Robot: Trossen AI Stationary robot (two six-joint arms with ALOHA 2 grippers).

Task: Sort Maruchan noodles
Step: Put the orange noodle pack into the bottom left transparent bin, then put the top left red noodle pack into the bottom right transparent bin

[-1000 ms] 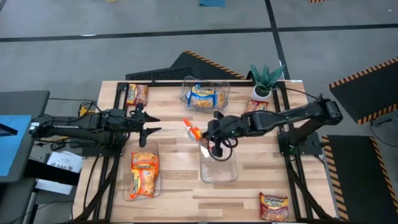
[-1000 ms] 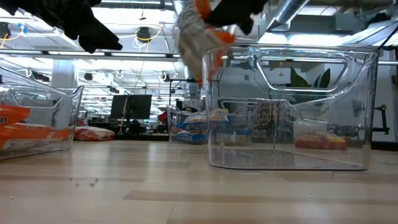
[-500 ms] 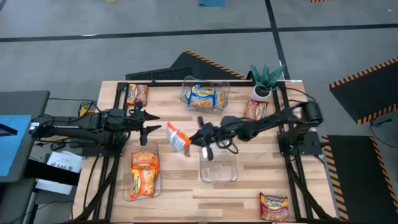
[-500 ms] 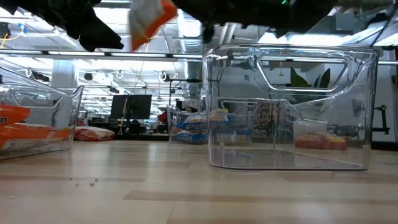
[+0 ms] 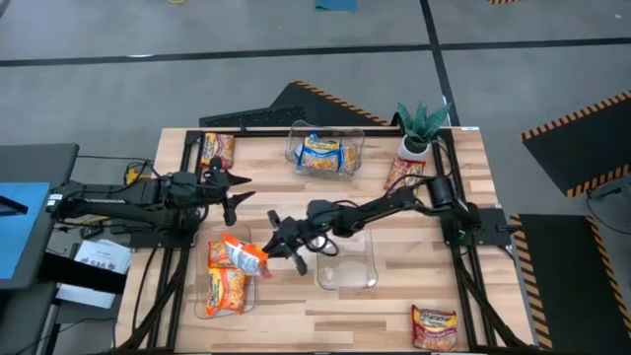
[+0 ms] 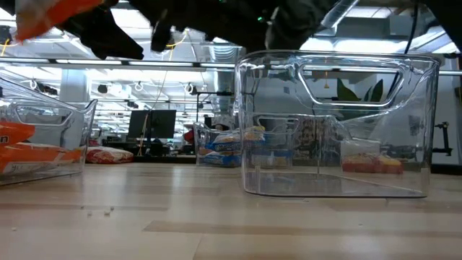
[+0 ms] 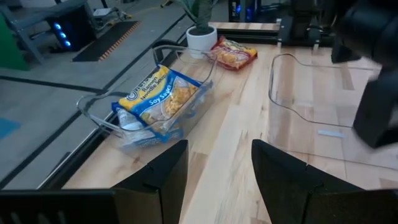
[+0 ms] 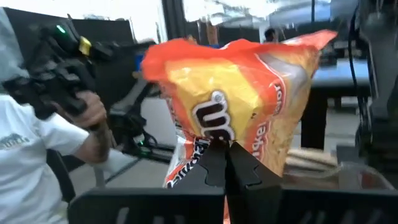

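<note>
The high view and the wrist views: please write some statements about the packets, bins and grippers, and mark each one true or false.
1. The right gripper is shut on an orange packet. True.
2. The held packet hangs over the middle bin. False: it hangs over the left bin, which already holds an orange packet.
3. The left gripper holds a blue-and-yellow packet. False: it is open and empty; that packet lies in the far bin.
4. The middle bin is empty. True.
</note>
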